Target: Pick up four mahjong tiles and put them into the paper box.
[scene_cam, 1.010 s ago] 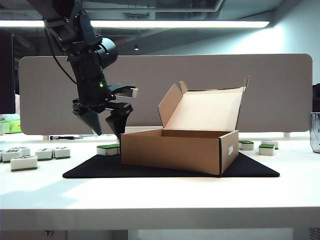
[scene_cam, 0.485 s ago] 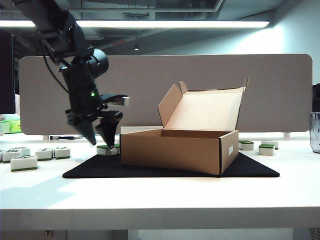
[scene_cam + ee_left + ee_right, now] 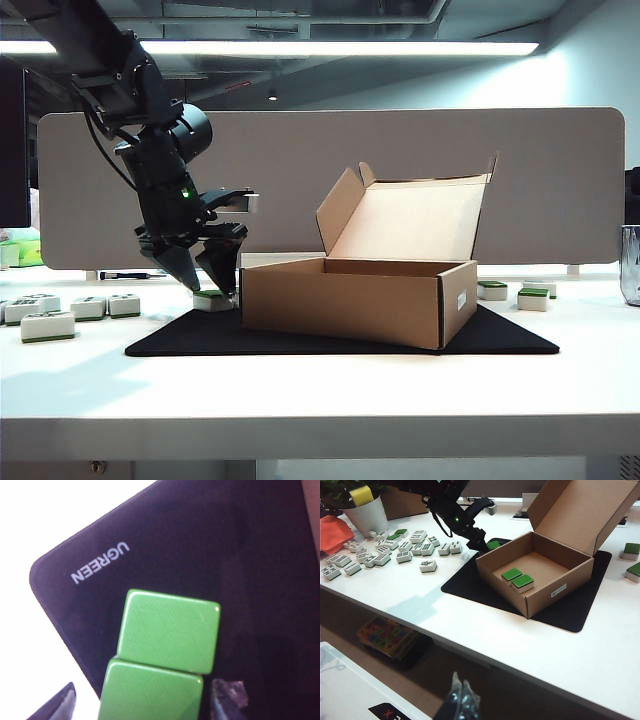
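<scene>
Mahjong tile (image 3: 152, 692) lies between the left gripper's (image 3: 145, 707) open, empty fingers (image 3: 227, 697).

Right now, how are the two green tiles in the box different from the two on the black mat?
The tiles in the box lie inside the box, far from any gripper. The tiles on the mat lie outside it on the mat, with the left gripper open over the nearer one. All four show green faces up.
</scene>
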`<state>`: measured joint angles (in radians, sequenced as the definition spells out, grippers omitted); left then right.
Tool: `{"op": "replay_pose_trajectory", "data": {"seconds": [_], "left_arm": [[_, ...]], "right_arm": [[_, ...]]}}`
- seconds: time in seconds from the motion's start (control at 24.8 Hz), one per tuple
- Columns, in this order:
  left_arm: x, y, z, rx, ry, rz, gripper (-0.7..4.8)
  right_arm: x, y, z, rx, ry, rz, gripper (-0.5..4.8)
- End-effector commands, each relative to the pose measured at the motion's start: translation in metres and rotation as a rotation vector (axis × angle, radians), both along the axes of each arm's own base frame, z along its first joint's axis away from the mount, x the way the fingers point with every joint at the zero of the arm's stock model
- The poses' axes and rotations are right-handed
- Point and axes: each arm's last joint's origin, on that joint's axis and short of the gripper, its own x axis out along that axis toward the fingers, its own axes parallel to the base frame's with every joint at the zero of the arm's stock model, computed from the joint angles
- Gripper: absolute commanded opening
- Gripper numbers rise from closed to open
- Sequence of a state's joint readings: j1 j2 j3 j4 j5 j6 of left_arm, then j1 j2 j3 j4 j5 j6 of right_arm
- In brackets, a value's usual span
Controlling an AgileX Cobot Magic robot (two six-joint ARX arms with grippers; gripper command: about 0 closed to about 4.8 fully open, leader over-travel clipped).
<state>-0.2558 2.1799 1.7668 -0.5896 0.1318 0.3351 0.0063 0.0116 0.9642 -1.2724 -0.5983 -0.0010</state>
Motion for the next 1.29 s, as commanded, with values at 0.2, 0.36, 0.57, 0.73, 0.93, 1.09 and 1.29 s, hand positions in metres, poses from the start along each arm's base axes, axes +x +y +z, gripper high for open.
{"op": "replay_pose_trajectory", "data": {"seconds": [0.2, 0.36, 0.57, 0.73, 0.93, 1.09, 1.29], "left_arm": [[0.002, 0.000, -0.016, -0.035, 0.070, 0.072, 3.39], [0.001, 0.000, -0.016, -0.033, 0.077, 0.072, 2.61], [0.000, -0.003, -0.014, -0.035, 0.072, 0.065, 2.36], [-0.008, -0.009, 0.015, -0.076, 0.027, 0.099, 2.36], [-0.021, -0.013, 0.056, -0.160, -0.037, 0.134, 2.36], [-0.042, -0.046, 0.087, -0.306, -0.054, 0.073, 2.36], [-0.063, -0.096, 0.078, -0.292, -0.019, -0.039, 2.36]], "right_arm": [[-0.003, 0.000, 0.000, 0.002, -0.026, 0.004, -0.01], [-0.003, 0.000, 0.000, 0.002, -0.026, 0.004, -0.01], [-0.003, 0.000, 0.000, 0.002, -0.026, 0.004, -0.01], [-0.003, 0.000, 0.000, 0.002, -0.026, 0.004, -0.01], [-0.003, 0.000, 0.000, 0.001, -0.026, 0.004, -0.01], [-0.003, 0.000, 0.000, 0.001, -0.026, 0.004, -0.01], [-0.003, 0.000, 0.000, 0.002, -0.026, 0.004, -0.01]]}}
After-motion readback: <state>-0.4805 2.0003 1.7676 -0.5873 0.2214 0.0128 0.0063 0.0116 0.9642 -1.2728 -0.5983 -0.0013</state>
